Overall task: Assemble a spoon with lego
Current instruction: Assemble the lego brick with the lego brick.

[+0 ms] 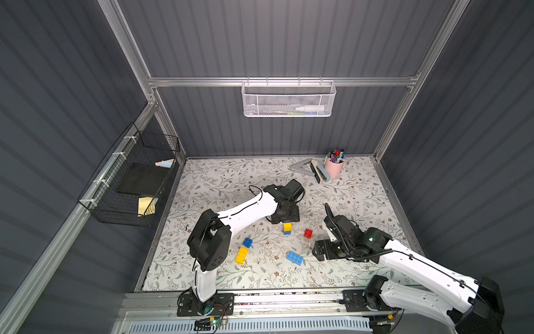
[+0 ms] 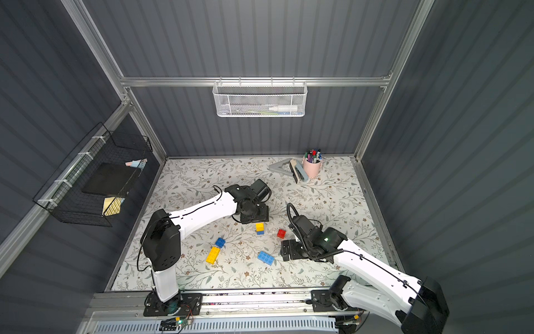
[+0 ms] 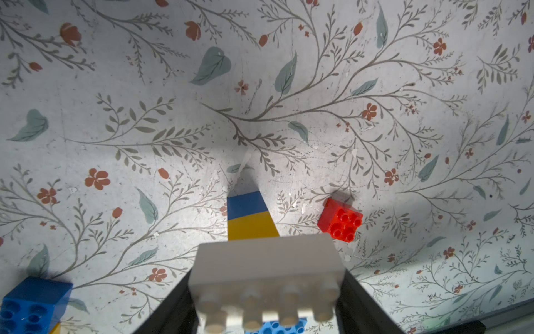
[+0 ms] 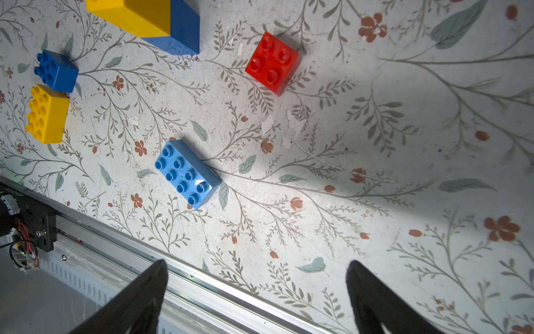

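**White brick in the left claw, over the started spoon**

Your left claw is closed on the white brick, one finger at each end and the studs facing up toward the wrist. Directly beneath it, apart from it, the yellow-on-blue stack stands upright on the surface. The red brick sits near the stack on the right arm's side.

Your right claw is wide open and empty. It hangs well apart from the light blue oblong brick. The small blue brick and yellow oblong brick lie almost touching on the left arm's side.

Expect these bricks to be light, rigid and hollow, with slick walls. Hold them by two flat opposite walls, never by the studs. The loose stack will probably skid or tip under an off-centre press, so square the white brick before pushing, or steady the stack with the free claw.
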Robot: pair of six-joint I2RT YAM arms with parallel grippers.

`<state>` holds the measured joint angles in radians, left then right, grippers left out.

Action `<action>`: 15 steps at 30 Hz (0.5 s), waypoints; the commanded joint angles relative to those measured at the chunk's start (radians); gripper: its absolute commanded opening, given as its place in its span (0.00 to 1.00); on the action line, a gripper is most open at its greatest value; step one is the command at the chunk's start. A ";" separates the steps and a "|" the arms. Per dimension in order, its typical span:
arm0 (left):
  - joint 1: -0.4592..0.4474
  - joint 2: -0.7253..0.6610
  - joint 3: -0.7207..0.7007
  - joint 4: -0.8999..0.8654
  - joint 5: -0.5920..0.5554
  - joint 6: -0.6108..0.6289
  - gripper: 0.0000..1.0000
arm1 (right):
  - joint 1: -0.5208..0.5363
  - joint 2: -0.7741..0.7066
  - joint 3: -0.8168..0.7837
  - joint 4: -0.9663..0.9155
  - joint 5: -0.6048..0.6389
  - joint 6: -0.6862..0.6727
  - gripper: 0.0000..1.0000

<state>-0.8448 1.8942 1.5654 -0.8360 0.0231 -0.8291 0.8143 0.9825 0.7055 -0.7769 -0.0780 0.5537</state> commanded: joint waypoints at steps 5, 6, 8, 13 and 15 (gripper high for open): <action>-0.012 -0.027 -0.028 0.016 0.005 -0.048 0.69 | 0.003 -0.011 -0.025 -0.002 0.019 0.003 0.96; -0.012 -0.030 -0.027 0.010 0.003 -0.048 0.68 | 0.003 -0.011 -0.027 -0.002 0.021 0.003 0.96; -0.014 -0.041 -0.017 -0.008 -0.015 -0.048 0.68 | 0.003 -0.013 -0.028 0.001 0.021 0.002 0.96; -0.024 -0.058 -0.002 -0.048 -0.050 -0.048 0.67 | 0.003 -0.014 -0.036 0.010 0.018 0.000 0.96; -0.032 -0.064 -0.005 -0.059 -0.066 -0.055 0.67 | 0.004 -0.015 -0.038 0.012 0.021 0.001 0.96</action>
<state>-0.8623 1.8729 1.5578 -0.8455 -0.0021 -0.8650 0.8143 0.9760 0.6827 -0.7650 -0.0738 0.5533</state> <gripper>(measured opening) 0.688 0.961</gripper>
